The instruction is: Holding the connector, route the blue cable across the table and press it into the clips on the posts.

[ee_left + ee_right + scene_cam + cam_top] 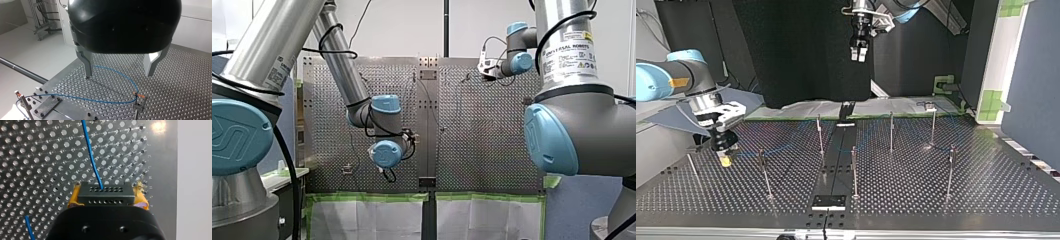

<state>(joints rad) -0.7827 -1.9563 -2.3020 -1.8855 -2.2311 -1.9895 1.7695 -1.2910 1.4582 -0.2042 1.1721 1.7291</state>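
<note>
A black connector (105, 193) sits between the yellow pads (73, 198) of my right gripper (105, 197), which is shut on it. The blue cable (91, 157) runs out of the connector over the perforated table. In the top view my right gripper (726, 159) hangs low at the left, just above the table (936, 200). My left gripper (119, 73) is open, its metal fingers (87, 67) wide apart and empty above a loop of the blue cable (75, 97). It hangs high over the table's far edge (859, 52). A post's clip (140, 98) holds the cable.
Several thin posts stand on the table, among them one near the middle (854, 170), one at the left (765, 172) and one at the right (950, 170). A black rail (836, 165) runs down the table's middle to a small plate (828, 201).
</note>
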